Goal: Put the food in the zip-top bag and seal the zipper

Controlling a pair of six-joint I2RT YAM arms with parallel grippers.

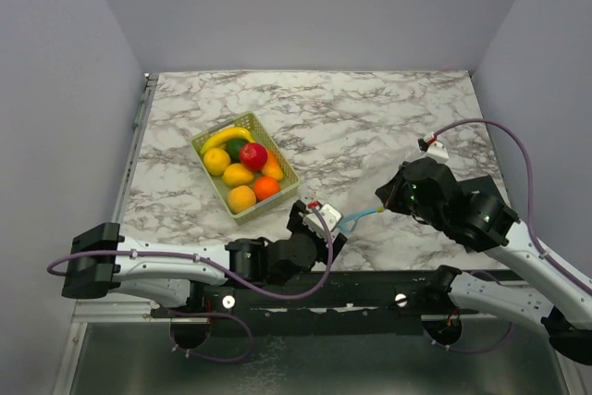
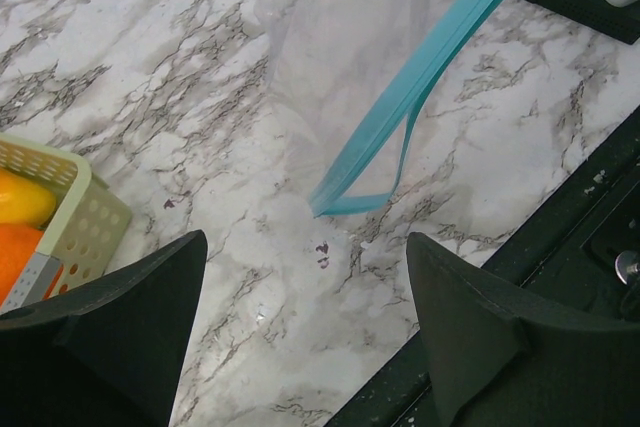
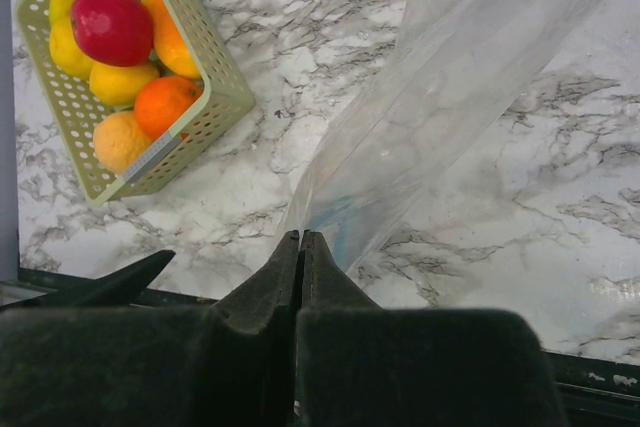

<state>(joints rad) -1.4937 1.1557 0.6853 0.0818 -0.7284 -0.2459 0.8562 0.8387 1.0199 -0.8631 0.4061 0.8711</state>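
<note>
Top view, basket: we see the basket [image 1: 205, 139] at 9 o'clock from the middle of the table [image 1: 388, 127], holding the banana [image 1: 225, 136], apple [image 1: 253, 155], orange [image 1: 266, 188] and a lemon [image 1: 239, 174].
Top view, zipper: the blue zipper [image 1: 361, 217] runs between the two arm tips, at 5 o'clock.
Left wrist, left gripper: we find the left gripper [image 2: 305, 237] spread wide with nothing between its fingers. The zipper's looped end lies just beyond at 12 o'clock, on the clear bag [image 2: 330, 37].
Right wrist, right gripper: the right gripper [image 3: 300, 239] is pressed together, pinching the bag's edge. The bag stretches toward 1 o'clock and the basket sits at 10 o'clock.
</note>
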